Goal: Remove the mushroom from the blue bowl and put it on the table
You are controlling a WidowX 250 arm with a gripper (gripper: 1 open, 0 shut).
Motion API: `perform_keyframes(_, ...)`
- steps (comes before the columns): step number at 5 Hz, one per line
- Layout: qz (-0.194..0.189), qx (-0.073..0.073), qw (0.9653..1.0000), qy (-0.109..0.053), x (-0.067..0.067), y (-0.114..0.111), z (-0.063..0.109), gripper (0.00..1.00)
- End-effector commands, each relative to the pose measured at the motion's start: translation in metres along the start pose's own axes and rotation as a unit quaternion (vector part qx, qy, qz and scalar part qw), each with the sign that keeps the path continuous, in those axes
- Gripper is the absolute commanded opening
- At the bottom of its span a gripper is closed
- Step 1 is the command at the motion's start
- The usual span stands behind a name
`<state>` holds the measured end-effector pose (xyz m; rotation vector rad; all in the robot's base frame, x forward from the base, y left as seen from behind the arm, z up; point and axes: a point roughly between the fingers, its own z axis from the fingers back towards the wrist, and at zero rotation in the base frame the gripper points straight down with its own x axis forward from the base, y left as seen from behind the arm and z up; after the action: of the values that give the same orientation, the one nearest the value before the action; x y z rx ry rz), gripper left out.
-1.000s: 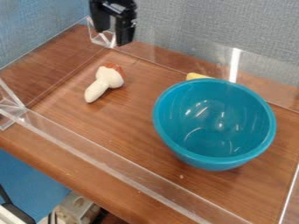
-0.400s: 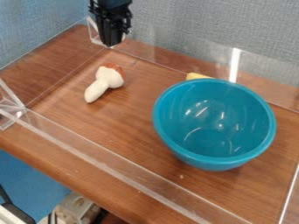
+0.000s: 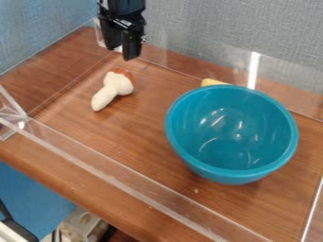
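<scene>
The mushroom [image 3: 111,91] lies on its side on the brown wood table [image 3: 89,128], left of centre, cream stem toward the front and reddish cap toward the back. To its right stands the blue bowl [image 3: 232,134], upright, with nothing visible inside. My gripper [image 3: 123,46] hangs at the back left, above and behind the mushroom and apart from it. Its dark fingers stand open with nothing between them.
Low clear acrylic walls [image 3: 139,184] run around the tabletop. A yellow object [image 3: 214,84] peeks out just behind the bowl's far rim. A grey-blue backdrop rises behind the table.
The gripper's fingers closed partway and have opened again. The mushroom and bowl have not moved.
</scene>
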<state>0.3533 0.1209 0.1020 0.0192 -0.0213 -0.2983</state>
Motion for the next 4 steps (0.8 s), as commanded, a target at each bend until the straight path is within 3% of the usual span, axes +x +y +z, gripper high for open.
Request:
perform_keyframes(1, 0.002, 0.026, 0.9991, -0.034, -0.001, 0.002, 0.042, 1.00)
perform_keyframes(3, 0.009, 0.034, 0.9987, -0.037, 0.012, -0.015, 0.049, 1.00)
perform_keyframes(4, -0.001, 0.041, 0.9984, -0.038, 0.017, -0.018, 0.068, 1.00)
